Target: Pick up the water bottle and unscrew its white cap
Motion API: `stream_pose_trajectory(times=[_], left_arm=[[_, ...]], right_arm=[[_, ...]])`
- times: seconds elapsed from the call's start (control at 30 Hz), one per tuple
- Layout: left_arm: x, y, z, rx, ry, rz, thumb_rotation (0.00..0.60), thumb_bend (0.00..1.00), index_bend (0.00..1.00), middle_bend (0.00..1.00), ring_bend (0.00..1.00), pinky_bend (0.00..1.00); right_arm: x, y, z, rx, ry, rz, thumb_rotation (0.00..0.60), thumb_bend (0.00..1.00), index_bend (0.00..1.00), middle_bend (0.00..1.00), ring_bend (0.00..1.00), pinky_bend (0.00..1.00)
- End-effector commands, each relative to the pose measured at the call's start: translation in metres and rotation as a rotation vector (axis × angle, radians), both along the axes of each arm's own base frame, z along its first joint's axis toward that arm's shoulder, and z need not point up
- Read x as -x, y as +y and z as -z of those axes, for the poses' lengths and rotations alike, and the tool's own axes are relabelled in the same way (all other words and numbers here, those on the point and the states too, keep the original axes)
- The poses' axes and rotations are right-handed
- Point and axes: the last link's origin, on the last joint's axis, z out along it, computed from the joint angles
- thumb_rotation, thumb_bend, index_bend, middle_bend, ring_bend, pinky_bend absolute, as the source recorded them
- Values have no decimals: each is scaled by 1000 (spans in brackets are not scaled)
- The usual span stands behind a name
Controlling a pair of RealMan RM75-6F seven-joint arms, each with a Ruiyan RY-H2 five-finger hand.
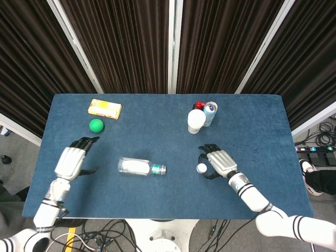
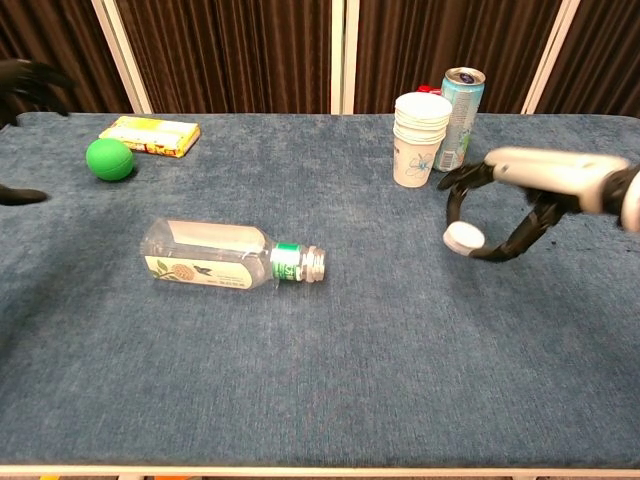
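The clear water bottle (image 1: 137, 166) (image 2: 212, 256) lies on its side on the blue table, its uncapped neck (image 2: 312, 263) pointing right, with nothing touching it. My left hand (image 1: 71, 159) (image 2: 22, 80) is well to the left of it, fingers spread and holding nothing; the chest view shows only its dark fingertips at the frame edge. My right hand (image 1: 219, 161) (image 2: 525, 195) hovers low over the table to the right of the bottle. It pinches the white cap (image 1: 201, 168) (image 2: 462, 238) between its fingertips.
A stack of paper cups (image 1: 196, 121) (image 2: 420, 138) and a drink can (image 1: 210, 111) (image 2: 460, 112) stand at the back right, just beyond my right hand. A yellow box (image 1: 104, 108) (image 2: 150, 135) and a green ball (image 1: 95, 125) (image 2: 109, 159) sit at the back left.
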Motion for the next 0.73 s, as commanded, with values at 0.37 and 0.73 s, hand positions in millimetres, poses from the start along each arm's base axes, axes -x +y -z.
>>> stream_pose_trajectory(times=[0.37,0.73], left_arm=[[53,-23,-39,-73,27,-159,600,136,133,212,152,262],[94,-70,-86,-221,133,-260,600,136,136,213,152,191]], right_arm=[[21,13,-41,169,-12,25,600,227,155,45,0,0],[90,101,-159,566,-122,126,600,226,63,2,0,0]])
